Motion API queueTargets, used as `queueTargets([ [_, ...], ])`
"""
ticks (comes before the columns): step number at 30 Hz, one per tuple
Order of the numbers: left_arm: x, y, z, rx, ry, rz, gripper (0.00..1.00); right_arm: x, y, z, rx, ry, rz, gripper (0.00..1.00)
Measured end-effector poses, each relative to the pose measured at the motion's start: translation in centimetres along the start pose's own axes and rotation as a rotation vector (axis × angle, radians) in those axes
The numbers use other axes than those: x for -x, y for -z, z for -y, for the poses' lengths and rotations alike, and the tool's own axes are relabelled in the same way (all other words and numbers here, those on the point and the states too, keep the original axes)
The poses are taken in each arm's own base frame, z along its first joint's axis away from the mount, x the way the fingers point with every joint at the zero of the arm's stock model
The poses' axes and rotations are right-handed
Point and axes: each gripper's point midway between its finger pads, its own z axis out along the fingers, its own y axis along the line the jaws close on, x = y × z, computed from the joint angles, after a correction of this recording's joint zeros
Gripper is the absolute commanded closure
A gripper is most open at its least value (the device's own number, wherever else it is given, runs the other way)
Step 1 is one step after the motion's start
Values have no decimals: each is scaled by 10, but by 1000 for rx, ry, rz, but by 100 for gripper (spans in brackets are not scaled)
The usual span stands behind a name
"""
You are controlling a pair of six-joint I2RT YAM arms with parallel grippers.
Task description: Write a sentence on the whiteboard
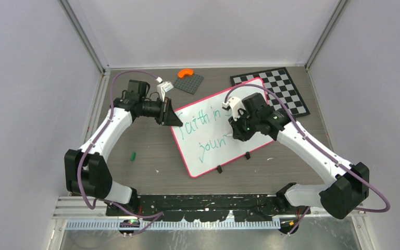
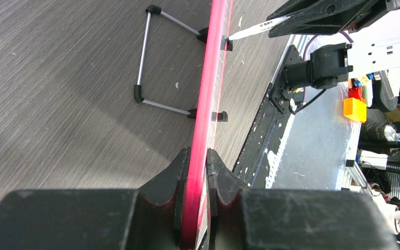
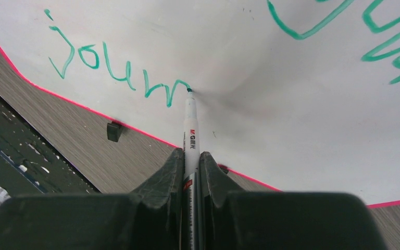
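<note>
The whiteboard [image 1: 208, 159] stands tilted on the table, with a pink rim [image 2: 208, 88]. My left gripper [image 2: 199, 156] is shut on its upper left edge, also seen from the top [image 1: 173, 115]. The sentence [image 1: 212, 147] is in green marker. Its upper line starts with "Faith in", partly hidden by my right arm, and its lower line reads "journ" [image 3: 117, 73]. My right gripper [image 3: 191, 156] is shut on a white marker [image 3: 190, 122], whose green tip [image 3: 189, 91] touches the board at the end of "journ". From the top the right gripper [image 1: 237, 133] hangs over the board's middle.
A black-and-white chessboard [image 1: 284, 88] lies behind the whiteboard at the back right. A grey plate [image 1: 192, 83] with an orange piece [image 1: 186, 73] sits at the back. A small green cap [image 1: 133, 155] lies on the table at the left. A wire stand [image 2: 145, 57] props the board.
</note>
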Motion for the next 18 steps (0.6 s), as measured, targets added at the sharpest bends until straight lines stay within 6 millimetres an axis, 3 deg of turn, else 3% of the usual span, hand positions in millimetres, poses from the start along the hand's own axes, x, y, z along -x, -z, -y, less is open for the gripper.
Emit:
queueTargets([
  [10,0,0,-1,-3,4,-2,100,-32,-7,-6,30,-18,-73,100],
  [18,0,0,0,-4,7,-4,100,-31,-4,-7,33,-22,-78,100],
])
